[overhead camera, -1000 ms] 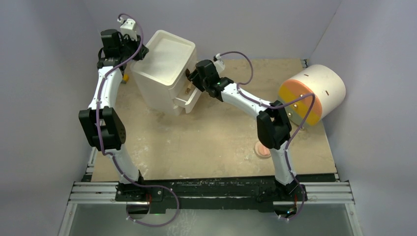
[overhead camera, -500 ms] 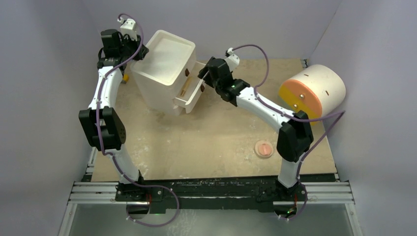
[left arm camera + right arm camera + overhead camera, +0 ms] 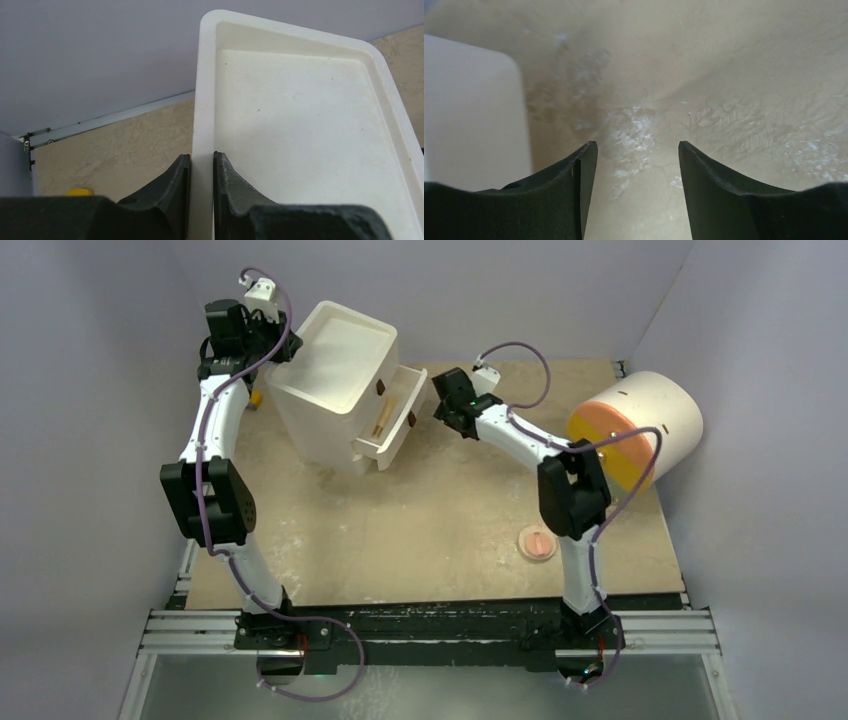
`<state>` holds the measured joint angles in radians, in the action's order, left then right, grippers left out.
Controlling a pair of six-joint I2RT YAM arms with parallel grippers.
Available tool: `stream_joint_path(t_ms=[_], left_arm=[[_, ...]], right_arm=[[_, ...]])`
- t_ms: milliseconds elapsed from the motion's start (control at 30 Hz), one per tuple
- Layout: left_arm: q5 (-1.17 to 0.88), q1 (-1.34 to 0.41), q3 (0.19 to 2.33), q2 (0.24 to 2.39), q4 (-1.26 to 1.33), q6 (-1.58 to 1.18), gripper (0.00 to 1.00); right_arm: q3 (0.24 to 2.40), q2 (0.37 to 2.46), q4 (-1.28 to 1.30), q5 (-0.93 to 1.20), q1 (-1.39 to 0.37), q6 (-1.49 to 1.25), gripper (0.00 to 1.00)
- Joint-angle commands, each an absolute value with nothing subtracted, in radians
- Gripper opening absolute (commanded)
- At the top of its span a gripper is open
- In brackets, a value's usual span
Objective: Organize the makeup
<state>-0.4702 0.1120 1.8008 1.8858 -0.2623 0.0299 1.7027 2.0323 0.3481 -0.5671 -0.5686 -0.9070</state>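
Note:
A tan pencil-like stick [image 3: 383, 420] lies in the open drawer [image 3: 398, 400] of the white cabinet [image 3: 335, 390]. The round pink compact [image 3: 537, 543] lies on the table at the front right. My right gripper [image 3: 440, 410] hovers just right of the drawer; in the right wrist view it [image 3: 638, 150] is open and empty above bare table, with a white edge [image 3: 469, 110] at the left. My left gripper [image 3: 283, 348] is shut on the cabinet's top rim [image 3: 202, 125]. The white cube box, the flat packet and the dark stick are out of view.
A large white cylinder with an orange-yellow face [image 3: 640, 425] lies at the right edge. A small yellow object [image 3: 257, 397] sits behind the cabinet's left side, and also shows in the left wrist view [image 3: 79, 191]. Walls close in the table at the back and both sides.
My right gripper has pulled back to the right, away from the drawer, and the tan stick now lies in the drawer. The left gripper has not moved.

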Motion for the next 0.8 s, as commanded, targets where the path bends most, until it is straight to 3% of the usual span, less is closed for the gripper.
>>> stream_joint_path(t_ms=[0,233,467,600,767], left_arm=[[-0.472,0.072,1.76,1.971,-0.455,0.019,0.0],[-0.479,0.071,1.774,1.988,-0.459,0.012,0.0],[-0.48,0.063,1.783,1.996,-0.463,0.012,0.0],[-0.477,0.058,1.79,2.002,-0.47,0.015,0.0],[-0.468,0.058,1.79,1.999,-0.476,0.02,0.0]], right_arm=[[1.823,2.129,0.384,-0.476,-0.561,-0.889,0.63],[2.171,2.336,0.421,-0.431,-0.631,-0.861,0.59],[2.363,2.438,0.395,-0.387,-0.696,-0.851,0.61],[2.314,2.431,0.341,-0.346,-0.701,-0.853,0.61],[1.971,2.29,0.134,-0.306,-0.677,-0.745,0.64]])
